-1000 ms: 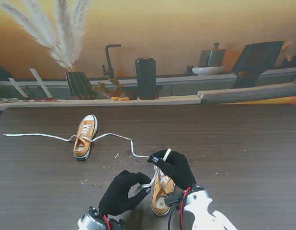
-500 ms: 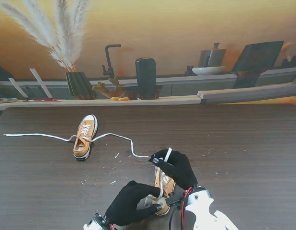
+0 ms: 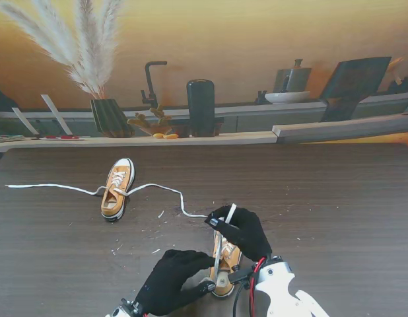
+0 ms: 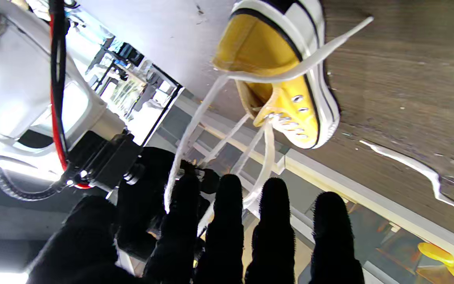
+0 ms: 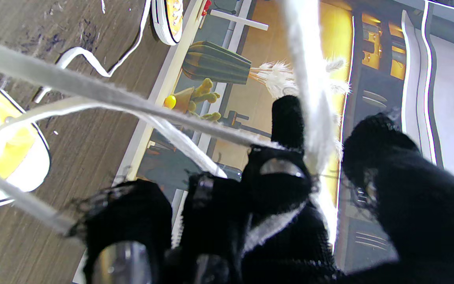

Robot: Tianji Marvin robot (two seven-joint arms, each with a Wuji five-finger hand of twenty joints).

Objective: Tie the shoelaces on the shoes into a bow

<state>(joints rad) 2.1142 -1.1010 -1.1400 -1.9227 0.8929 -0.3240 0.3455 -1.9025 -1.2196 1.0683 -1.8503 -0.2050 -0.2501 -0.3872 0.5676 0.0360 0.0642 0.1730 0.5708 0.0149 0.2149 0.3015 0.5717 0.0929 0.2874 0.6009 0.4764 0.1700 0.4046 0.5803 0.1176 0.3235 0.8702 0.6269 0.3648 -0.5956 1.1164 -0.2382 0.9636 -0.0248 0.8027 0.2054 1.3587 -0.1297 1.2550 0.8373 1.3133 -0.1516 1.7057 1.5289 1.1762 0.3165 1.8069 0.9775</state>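
The near yellow sneaker [image 3: 226, 269] lies close to me, partly hidden by both black-gloved hands. My right hand [image 3: 242, 231] is over its toe, shut on a white shoelace [image 3: 230, 212] whose end sticks up. My left hand [image 3: 171, 281] reaches in from the left, and a loose strand [image 4: 195, 126] hangs from the right hand over the sneaker's heel. Several strands cross the right hand's fingers [image 5: 286, 173] in the right wrist view. The far sneaker [image 3: 117, 188] lies untied, its lace [image 3: 166, 191] spread to both sides.
Small white flecks [image 3: 158, 232] dot the dark wooden table [image 3: 336, 198]. Beyond its far edge a ledge carries a vase of pampas grass [image 3: 110, 116], a black tap [image 3: 150, 79] and a dark container [image 3: 201, 107]. The far sneaker's lace trails left [image 3: 45, 187].
My left hand has moved only slightly, staying beside the near sneaker, while its grip has opened wider. The right hand has held its place.
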